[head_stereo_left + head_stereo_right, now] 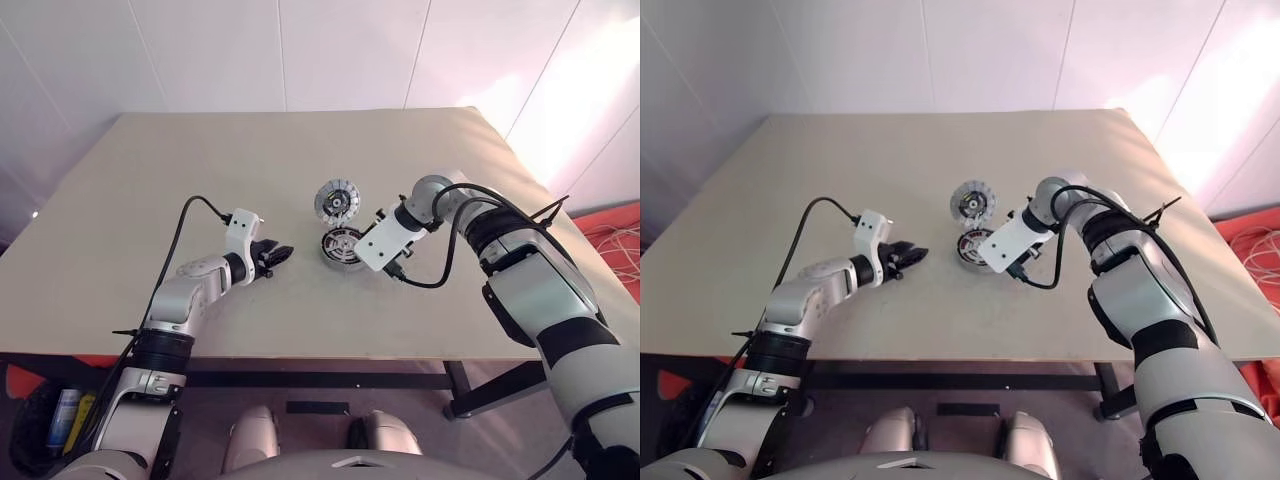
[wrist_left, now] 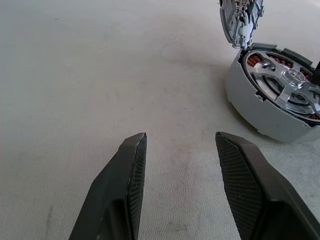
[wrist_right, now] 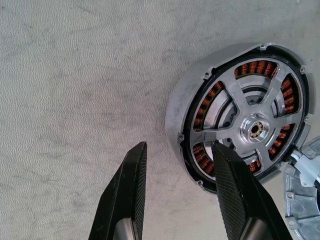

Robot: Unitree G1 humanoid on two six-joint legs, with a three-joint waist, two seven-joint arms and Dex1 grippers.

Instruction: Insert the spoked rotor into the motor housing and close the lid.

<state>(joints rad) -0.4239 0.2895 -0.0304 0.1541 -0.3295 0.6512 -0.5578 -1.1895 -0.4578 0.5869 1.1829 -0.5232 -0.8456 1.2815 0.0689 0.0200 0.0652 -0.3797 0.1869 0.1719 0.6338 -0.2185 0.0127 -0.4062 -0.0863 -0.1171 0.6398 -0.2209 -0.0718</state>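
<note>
The motor housing (image 1: 342,247) stands near the table's middle, a grey cup with copper windings. The spoked rotor (image 3: 255,129) lies inside it, its silvery spokes and hub facing up. The lid (image 1: 336,200) stands tilted open at the housing's far edge, its segmented face showing. My right gripper (image 3: 177,147) hovers just over the housing's right side, pointing steeply down; it is open with only table between its fingers, one fingertip (image 3: 225,160) overlapping the rim. My left gripper (image 1: 283,254) is low over the table to the left of the housing, open and holding nothing.
The beige table (image 1: 200,170) has wide bare room to the left and behind the housing. Its front edge runs close under both arms. A black cable (image 1: 430,270) loops off my right wrist near the housing.
</note>
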